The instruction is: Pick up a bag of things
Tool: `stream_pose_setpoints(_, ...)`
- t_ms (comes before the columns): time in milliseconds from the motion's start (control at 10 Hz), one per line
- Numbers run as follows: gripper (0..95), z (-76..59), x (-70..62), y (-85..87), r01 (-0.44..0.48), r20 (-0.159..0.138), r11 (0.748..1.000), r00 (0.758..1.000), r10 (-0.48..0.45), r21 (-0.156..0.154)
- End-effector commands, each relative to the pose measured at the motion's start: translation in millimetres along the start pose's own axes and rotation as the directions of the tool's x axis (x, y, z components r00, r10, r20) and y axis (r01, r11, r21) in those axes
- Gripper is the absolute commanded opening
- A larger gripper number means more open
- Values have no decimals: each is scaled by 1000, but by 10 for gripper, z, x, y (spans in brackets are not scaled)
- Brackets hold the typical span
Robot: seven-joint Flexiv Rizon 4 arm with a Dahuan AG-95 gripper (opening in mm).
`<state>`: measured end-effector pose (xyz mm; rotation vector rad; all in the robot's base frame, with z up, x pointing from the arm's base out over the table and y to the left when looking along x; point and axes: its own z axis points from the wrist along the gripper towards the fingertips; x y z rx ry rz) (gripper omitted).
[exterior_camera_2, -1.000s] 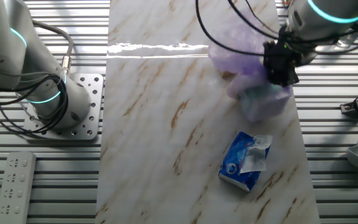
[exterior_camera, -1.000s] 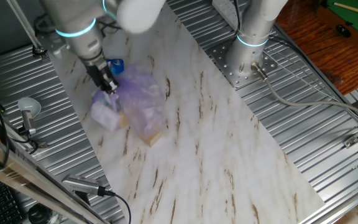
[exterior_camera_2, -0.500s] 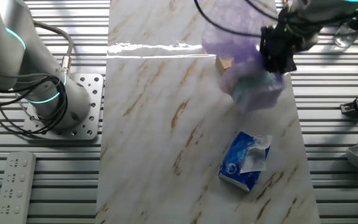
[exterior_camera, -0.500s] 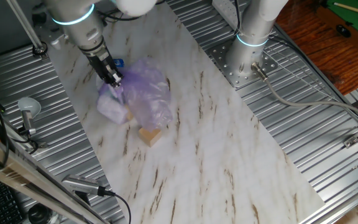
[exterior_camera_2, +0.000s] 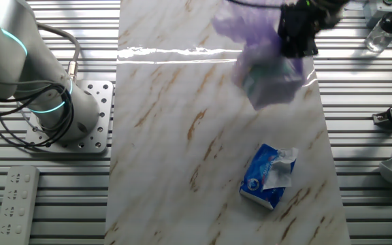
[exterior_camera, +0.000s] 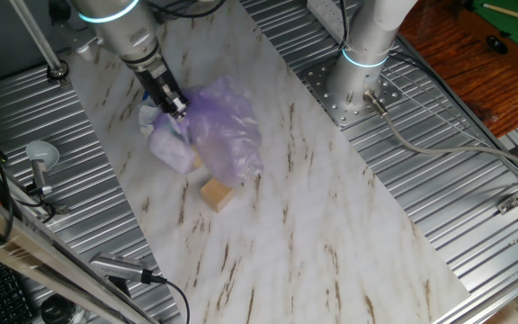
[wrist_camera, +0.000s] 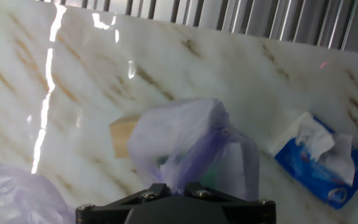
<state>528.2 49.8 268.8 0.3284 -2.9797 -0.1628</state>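
The pale-purple translucent bag of things [exterior_camera: 218, 135] hangs from my gripper [exterior_camera: 174, 106], lifted off the marble tabletop [exterior_camera: 313, 207]. The gripper is shut on a gathered fold of the bag's plastic near its top. In the other fixed view the bag [exterior_camera_2: 267, 75] dangles below the gripper [exterior_camera_2: 297, 42], with whitish and greenish items showing through. In the hand view the bag [wrist_camera: 191, 146] bunches up right at my gripper [wrist_camera: 174, 186], its plastic pinched between the two fingers.
A tan wooden cube [exterior_camera: 218, 194] lies on the table under the bag; it also shows in the hand view [wrist_camera: 123, 138]. A blue-and-white packet [exterior_camera_2: 269, 175] lies nearer the table edge, also in the hand view [wrist_camera: 321, 163]. My arm's base [exterior_camera: 356, 81] stands at the table's side.
My gripper has risen with the bag in it, and the bag has lifted off the table. The wooden cube under it is now uncovered.
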Motion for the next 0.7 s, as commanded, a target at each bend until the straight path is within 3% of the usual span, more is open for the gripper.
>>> stream_pose_setpoints(100,0,-65,48,19,-3,-2,1000,1000,3,-2)
stream_pose_setpoints(700,0,-70,53,18,19,10,1000,1000,-19,-8)
